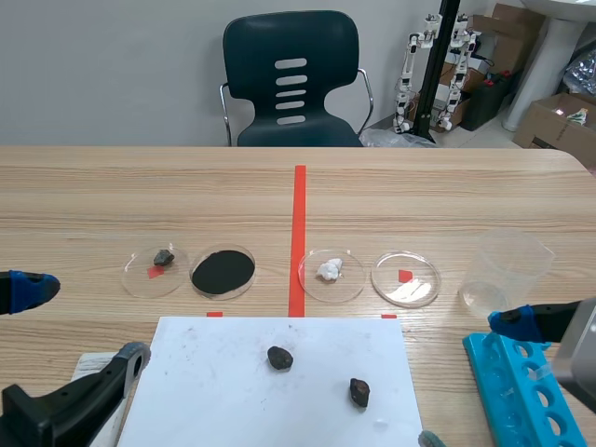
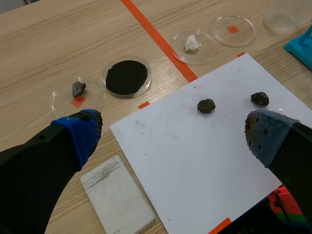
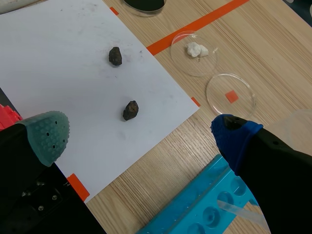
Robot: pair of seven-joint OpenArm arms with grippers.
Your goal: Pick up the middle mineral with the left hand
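Left gripper [image 2: 170, 135], fingers spread and holding nothing, hovers to the left of the sheet. The middle mineral [image 2: 206, 106] lies loose near the sheet's centre, ahead of the gripper. A second rock [image 2: 260, 99] lies toward the sheet's right edge. Likely risks: closing on the look-alike second rock; a pad nudging the small, rounded stone so it rolls away; the sheet sliding on contact.

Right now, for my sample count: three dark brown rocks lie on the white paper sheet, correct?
No: the scene view shows two dark brown rocks, not three, lying on the white paper sheet.
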